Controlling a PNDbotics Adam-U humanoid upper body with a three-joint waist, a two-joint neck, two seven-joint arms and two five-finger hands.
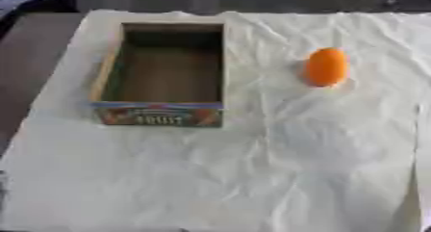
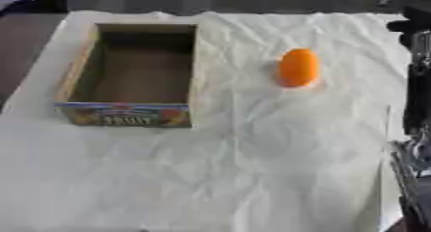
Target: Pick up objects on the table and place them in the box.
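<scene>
boxes: 1, open cardboard box [image 1: 160,72], far left on the tabletop | orange egg-shaped objects: 1, orange object [image 1: 326,67], far right | white crumpled cloths: 1, cloth [image 1: 235,178], spread over the tabletop [image 1: 38,58] | things inside the box: 0

You had the open fruit box [image 1: 160,111] left, orange egg-shaped object [image 1: 326,66] well right, on wrinkled white cloth [image 1: 252,168].

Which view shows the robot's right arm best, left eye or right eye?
The right eye view: the right arm runs dark down its right edge, beside the white cloth. The left eye view shows only a thin dark sliver at that edge. The right hand is partly visible in the right eye view.
</scene>
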